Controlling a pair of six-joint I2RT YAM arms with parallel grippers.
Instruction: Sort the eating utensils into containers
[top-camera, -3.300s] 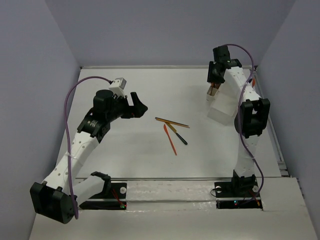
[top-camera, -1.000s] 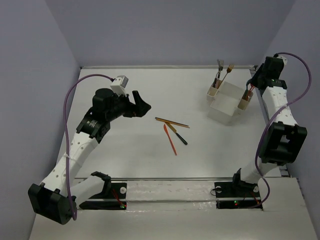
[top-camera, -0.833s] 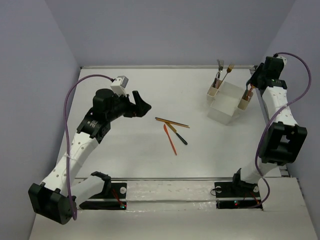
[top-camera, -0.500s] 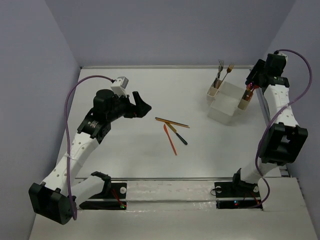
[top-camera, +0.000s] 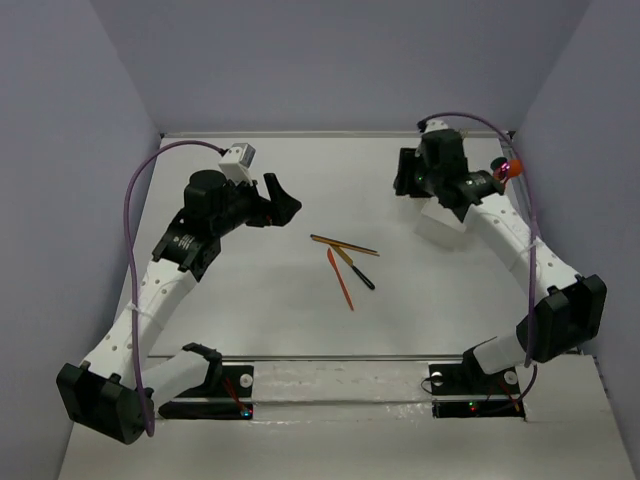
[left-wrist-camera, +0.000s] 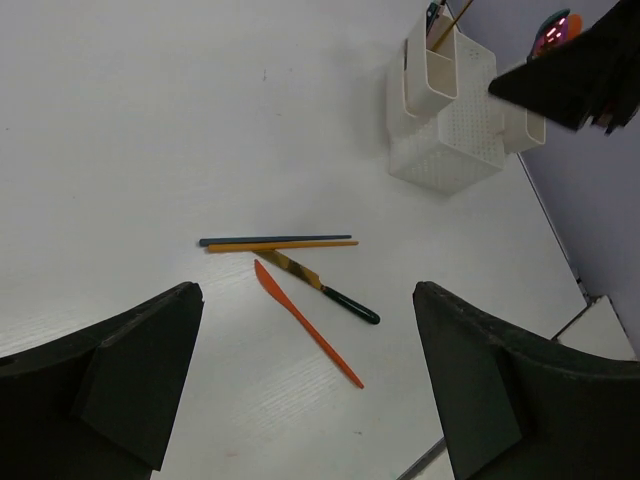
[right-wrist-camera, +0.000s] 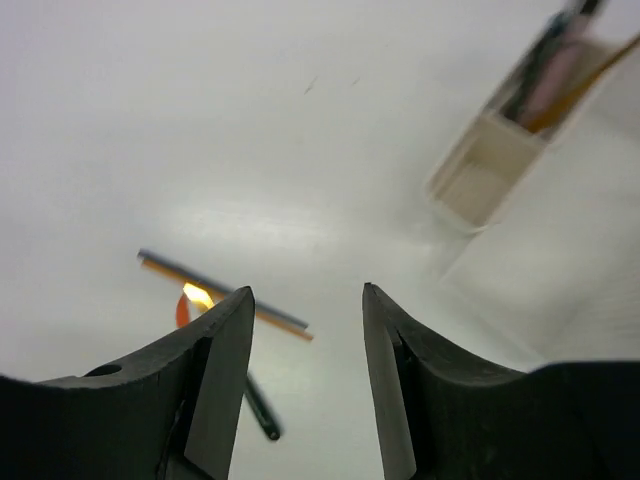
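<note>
There, thin flat utensils (left-wrist-camera: 308, 324) lie near a perforated bin (left-wrist-camera: 450, 150).

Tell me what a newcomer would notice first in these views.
Four utensils lie loose on the table: a dark blue stick and a gold stick side by side, an orange knife and a black-handled gold knife nearer the arms. At far right stands the white bin with tan cups, both holding upright utensils, the right gripper hovering open near it. The left gripper hangs open on the left.
</note>
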